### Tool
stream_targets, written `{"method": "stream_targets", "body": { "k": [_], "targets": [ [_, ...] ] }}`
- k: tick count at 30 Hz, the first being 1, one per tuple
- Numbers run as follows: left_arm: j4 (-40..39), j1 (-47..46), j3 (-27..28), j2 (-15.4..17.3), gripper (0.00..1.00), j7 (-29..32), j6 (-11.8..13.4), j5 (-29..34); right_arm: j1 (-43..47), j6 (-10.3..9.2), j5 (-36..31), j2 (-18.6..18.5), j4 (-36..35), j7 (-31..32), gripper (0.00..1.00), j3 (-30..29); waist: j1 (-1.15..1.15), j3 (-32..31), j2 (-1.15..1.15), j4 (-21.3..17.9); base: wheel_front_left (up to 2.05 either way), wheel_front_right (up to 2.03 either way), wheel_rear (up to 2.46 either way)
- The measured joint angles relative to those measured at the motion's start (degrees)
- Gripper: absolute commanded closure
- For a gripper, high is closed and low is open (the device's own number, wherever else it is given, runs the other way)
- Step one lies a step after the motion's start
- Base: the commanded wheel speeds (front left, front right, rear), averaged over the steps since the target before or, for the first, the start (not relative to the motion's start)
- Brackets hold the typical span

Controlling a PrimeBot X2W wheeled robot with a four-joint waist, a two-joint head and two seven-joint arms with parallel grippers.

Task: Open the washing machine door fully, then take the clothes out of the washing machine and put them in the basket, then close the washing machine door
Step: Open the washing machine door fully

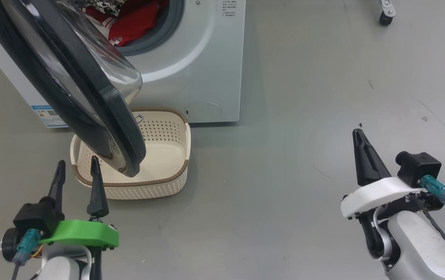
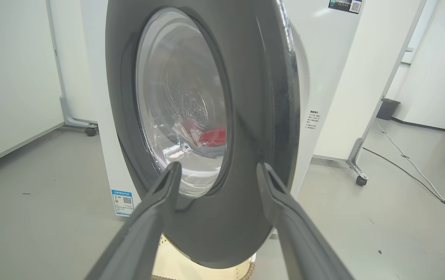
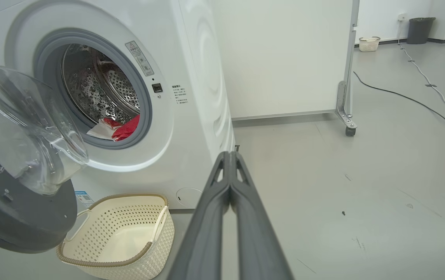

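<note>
The white washing machine (image 1: 203,58) (image 3: 191,77) stands at the upper left with its door (image 1: 70,85) (image 2: 261,128) (image 3: 16,217) swung partly open over the basket. Red and white clothes (image 1: 133,21) (image 3: 123,128) lie inside the drum, also seen through the door glass as clothes (image 2: 212,137). The cream basket (image 1: 168,155) (image 3: 144,249) sits on the floor in front of the machine. My left gripper (image 1: 77,165) (image 2: 216,171) is open just before the door's lower black rim, touching nothing. My right gripper (image 1: 358,134) (image 3: 229,153) is shut and empty, far to the right.
A white partition panel on castors (image 3: 346,128) stands right of the machine, a castor (image 1: 385,17) at the top right. Cables (image 3: 412,101) run across the grey floor (image 1: 284,175). A dark bin (image 3: 420,29) and another small basket (image 3: 369,44) stand far back.
</note>
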Motion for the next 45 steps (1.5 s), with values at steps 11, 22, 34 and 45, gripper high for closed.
{"method": "stream_targets", "body": {
  "k": [11, 22, 34, 45],
  "targets": [
    [0.3, 0.2, 0.2, 0.0, 0.0, 0.0, -0.9, 1.0, 5.4, -0.49, -5.0, 2.0, -4.3, 0.0, 0.0, -2.6, 0.0, 0.2, 0.0, -0.9, 0.0, 0.0, 0.0],
    [0.5, 0.4, 0.1, 0.0, 0.0, 0.0, -1.4, 1.0, 7.8, -0.43, -7.6, 2.4, -6.3, 0.0, 0.0, -3.7, 0.0, 0.6, 0.0, -1.3, 0.0, 0.0, 0.0],
    [1.2, 0.4, -0.4, 0.0, 0.0, 0.0, -1.5, 1.0, 9.3, 0.14, -9.1, 3.9, -7.3, 0.0, 0.0, -5.2, 0.0, 1.2, 0.0, -1.3, 0.0, 0.0, 0.0],
    [1.7, 0.4, -0.4, 0.0, 0.0, 0.0, -1.5, 1.0, 9.5, 0.69, -10.4, 4.6, -7.4, 0.0, 0.0, -6.2, 0.0, 1.7, 0.0, -1.6, 0.0, 0.0, 0.0]
  ]
}}
